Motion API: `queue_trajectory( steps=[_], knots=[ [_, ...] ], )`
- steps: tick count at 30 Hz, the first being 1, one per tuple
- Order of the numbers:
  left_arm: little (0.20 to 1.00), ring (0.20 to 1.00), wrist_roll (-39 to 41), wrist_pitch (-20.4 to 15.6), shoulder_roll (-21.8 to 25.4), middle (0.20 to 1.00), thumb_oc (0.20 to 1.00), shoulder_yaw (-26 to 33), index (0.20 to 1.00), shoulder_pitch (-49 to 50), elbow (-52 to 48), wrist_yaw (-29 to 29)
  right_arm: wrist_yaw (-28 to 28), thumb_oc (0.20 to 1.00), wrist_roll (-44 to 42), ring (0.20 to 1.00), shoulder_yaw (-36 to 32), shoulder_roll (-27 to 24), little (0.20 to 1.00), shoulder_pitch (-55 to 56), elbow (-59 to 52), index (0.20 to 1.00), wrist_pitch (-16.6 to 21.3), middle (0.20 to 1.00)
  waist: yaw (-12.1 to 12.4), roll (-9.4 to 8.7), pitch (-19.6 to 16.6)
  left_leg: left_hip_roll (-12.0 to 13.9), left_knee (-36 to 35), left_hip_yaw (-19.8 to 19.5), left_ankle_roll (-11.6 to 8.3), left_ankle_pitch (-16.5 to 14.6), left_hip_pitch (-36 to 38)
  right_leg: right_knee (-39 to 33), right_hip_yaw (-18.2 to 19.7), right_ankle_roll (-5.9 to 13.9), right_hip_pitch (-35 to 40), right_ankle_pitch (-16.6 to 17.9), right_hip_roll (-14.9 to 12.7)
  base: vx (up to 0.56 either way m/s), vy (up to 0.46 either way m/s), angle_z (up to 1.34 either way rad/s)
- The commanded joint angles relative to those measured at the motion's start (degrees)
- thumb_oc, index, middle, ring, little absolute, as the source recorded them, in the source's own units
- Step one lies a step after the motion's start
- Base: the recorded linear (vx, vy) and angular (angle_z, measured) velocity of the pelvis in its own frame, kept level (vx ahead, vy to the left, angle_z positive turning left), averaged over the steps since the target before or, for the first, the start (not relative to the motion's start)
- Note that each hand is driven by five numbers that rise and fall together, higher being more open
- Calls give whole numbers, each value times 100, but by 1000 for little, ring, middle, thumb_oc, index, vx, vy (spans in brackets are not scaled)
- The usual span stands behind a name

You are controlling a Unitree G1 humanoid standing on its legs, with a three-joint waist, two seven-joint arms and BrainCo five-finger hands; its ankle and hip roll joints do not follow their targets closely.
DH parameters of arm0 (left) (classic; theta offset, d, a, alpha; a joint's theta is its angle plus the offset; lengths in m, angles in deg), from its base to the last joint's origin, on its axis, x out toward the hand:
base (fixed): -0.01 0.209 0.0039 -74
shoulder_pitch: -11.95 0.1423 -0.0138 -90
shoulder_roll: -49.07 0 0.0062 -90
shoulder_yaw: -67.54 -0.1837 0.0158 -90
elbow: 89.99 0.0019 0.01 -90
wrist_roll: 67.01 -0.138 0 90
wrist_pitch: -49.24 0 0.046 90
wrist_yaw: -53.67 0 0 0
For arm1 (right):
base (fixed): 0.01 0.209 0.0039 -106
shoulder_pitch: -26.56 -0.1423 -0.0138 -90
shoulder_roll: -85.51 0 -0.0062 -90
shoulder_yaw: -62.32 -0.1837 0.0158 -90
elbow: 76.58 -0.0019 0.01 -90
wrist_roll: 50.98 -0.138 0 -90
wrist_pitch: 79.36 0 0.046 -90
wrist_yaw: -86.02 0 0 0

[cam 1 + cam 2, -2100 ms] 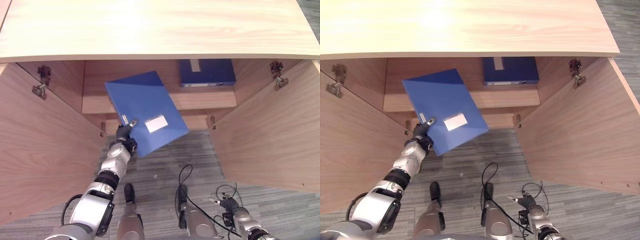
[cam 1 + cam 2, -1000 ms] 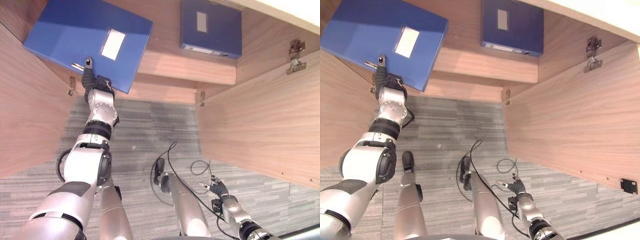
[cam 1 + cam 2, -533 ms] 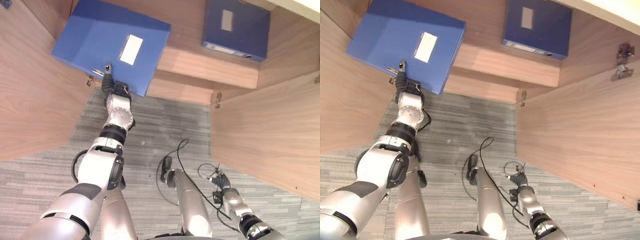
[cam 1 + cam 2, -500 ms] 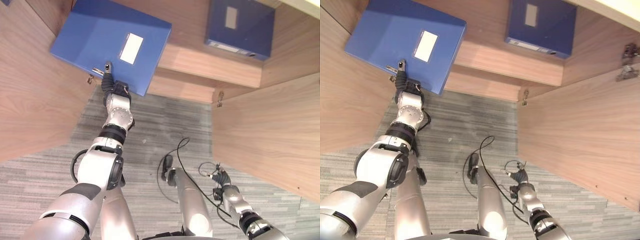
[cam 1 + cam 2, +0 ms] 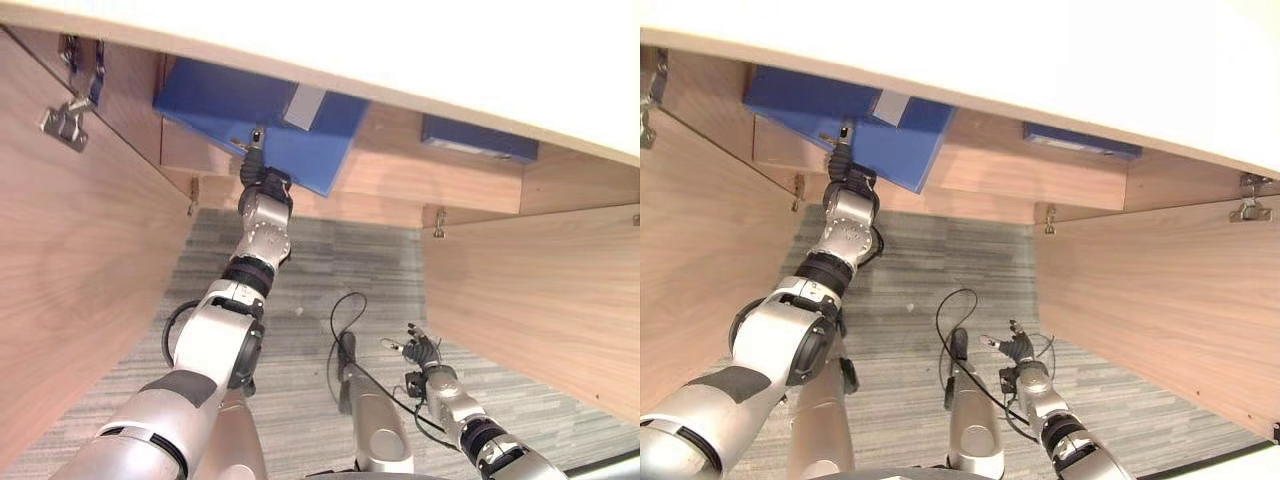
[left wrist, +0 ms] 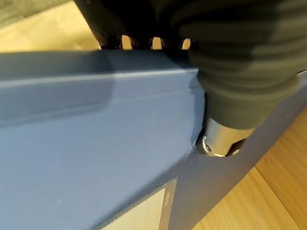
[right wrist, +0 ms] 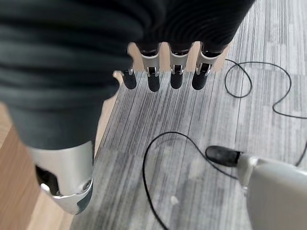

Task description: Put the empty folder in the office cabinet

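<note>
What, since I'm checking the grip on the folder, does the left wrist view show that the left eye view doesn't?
Left wrist view: the left robot hand up close, thumb clamped on the blue folder near its white label, fingers wrapped over the edge.
Left eye view: the cabinet with its doors open, a darker folder on the shelf, and the right robot hand hanging open near the floor.
Both: the left robot hand gripping the blue folder.
</note>
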Motion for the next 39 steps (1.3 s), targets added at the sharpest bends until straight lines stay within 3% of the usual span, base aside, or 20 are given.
queue_trajectory(
  steps=[1, 3, 4, 5, 7, 9, 11, 12, 14, 24, 27, 28, 31, 34, 35, 36, 39],
  knots=[
    [200, 200, 0, -603, 854, 200, 200, 457, 200, -397, -209, -56, -180, 1000, 65, 1000, -191, -103, 1000, -57, 20, 1000, 71, 1000, 102, 319, 117, 421, -14, -446, -722, -683, 393, 678, 230, -7, -67, 892, 313, 203, 105, -4],
    [200, 200, 42, -601, 846, 200, 200, 483, 200, -389, -136, -39, -245, 1000, -1, 1000, -247, -87, 1000, 10, 17, 1000, 100, 1000, 46, 349, 134, 335, -26, -442, -711, -796, 583, 424, 192, -7, -150, 609, 439, 267, 98, 4],
    [200, 200, -9, -572, 827, 200, 200, 448, 200, -397, -108, -59, -274, 1000, -13, 1000, -250, -113, 1000, 46, 43, 1000, 112, 1000, 11, 395, 193, 287, -2, -395, -724, -1002, 792, -133, 8, -25, -275, 99, 461, 178, 53, 1],
    [200, 200, -11, -572, 822, 200, 200, 454, 200, -391, -107, -61, -275, 1000, -13, 1000, -247, -118, 1000, 53, 43, 1000, 114, 1000, 13, 389, 245, 297, 55, -322, -699, -885, 741, -156, -58, -58, -281, 190, 451, 188, -10, 0],
    [200, 200, -72, -560, 766, 200, 200, 402, 200, -402, -94, -64, -315, 1000, -6, 1000, -231, -164, 1000, 16, 94, 1000, 107, 1000, -37, 415, 305, 247, 100, -407, -735, -1277, 1063, -555, -182, -19, -582, 96, 518, 225, -77, 9],
    [200, 200, -81, -564, 718, 200, 200, 402, 200, -398, -88, -75, -337, 1000, -25, 1000, -219, -197, 1000, -18, 123, 1000, 109, 1000, -85, 431, 445, 189, 180, -394, -709, -1270, 1118, -765, -250, -33, -733, 301, 536, 138, -64, 12],
    [200, 200, -53, -624, 600, 200, 200, 414, 200, -447, -26, -84, -377, 1000, -56, 1000, -229, -263, 1000, 12, 163, 1000, 99, 1000, -246, 501, 645, 67, 253, -581, -691, -1483, 1323, -1004, -20, -7, -1025, 503, 672, 245, -98, 18],
    [200, 200, 26, -654, 415, 200, 200, 404, 200, -490, -33, -176, -396, 1000, -90, 1000, -248, -334, 1000, 149, 174, 1000, 101, 1000, -345, 529, 784, -96, 395, -693, -668, -1582, 1387, -1045, 284, -7, -992, 531, 711, 206, -120, 11],
    [200, 200, 25, -697, 294, 200, 200, 431, 200, -574, -52, -137, -396, 1000, -84, 1000, -227, -370, 1000, 238, 231, 1000, 82, 1000, -354, 518, 855, -204, 560, -689, -657, -1622, 1350, -1049, 355, -74, -872, 598, 650, 39, -156, 37],
    [200, 200, -20, -699, -2, 200, 200, 370, 200, -288, -285, -68, -257, 1000, 41, 1000, -133, -583, 1000, 678, 259, 1000, 56, 1000, -350, 719, 574, 357, 52, -722, -942, -1058, 1304, -448, 24, -371, -1095, 35, 908, -5, -229, 25],
    [200, 200, -56, -646, -84, 200, 200, 365, 200, 6, -377, -76, -241, 1000, 149, 1000, -217, -751, 1000, 801, 362, 1000, 29, 1000, -344, 764, 521, 643, 124, -675, -1068, -951, 1359, -88, -82, -513, -1104, -255, 1005, 46, -228, 15],
    [200, 200, -7, -651, -94, 200, 200, 378, 200, 14, -399, -53, -269, 1000, 121, 1000, -255, -783, 1000, 788, 387, 1000, 25, 1000, -283, 763, 529, 689, 347, -783, -1080, -1012, 1302, 30, -67, -518, -1036, -495, 1037, 99, -219, 17],
    [200, 200, -7, -696, -118, 200, 200, 387, 200, 38, -479, -3, -324, 1000, 26, 1000, -379, -895, 1000, 799, 353, 1000, 30, 1000, -283, 699, 625, 629, 1088, -823, -992, -1082, 804, 272, -113, -663, -1036, -733, 968, 6, -201, 21],
    [200, 200, -3, -693, -173, 200, 200, 360, 200, 65, -537, 18, -338, 1000, -15, 1000, -410, -904, 1000, 813, 326, 1000, 30, 1000, -287, 668, 660, 545, 1206, -768, -970, -1045, 515, 324, -112, -683, -1002, -767, 957, 12, -69, 36],
    [200, 200, -189, -545, -92, 200, 200, 313, 200, 125, -402, 75, -374, 1000, 21, 1000, -435, -931, 1000, 819, 368, 1000, 18, 1000, -227, 772, 681, 376, 898, -676, -956, -894, 439, 507, -111, -695, -968, -847, 1063, 83, 1, 38],
    [200, 200, -163, -559, -160, 200, 200, 340, 200, 115, -390, 44, -366, 1000, -6, 1000, -446, -897, 1000, 822, 370, 1000, 31, 1000, -208, 814, 700, 365, 560, -583, -971, -824, 539, 623, -86, -667, -1044, -922, 1111, 98, 31, 47],
    [200, 200, -148, -606, -66, 200, 200, 358, 200, 59, -334, 5, -376, 1000, 22, 1000, -416, -782, 1000, 752, 411, 1000, 77, 1000, -184, 814, 630, 262, 222, -504, -1001, -670, 558, 574, -88, -578, -1171, -867, 1098, 42, 52, 7]
  ],
)
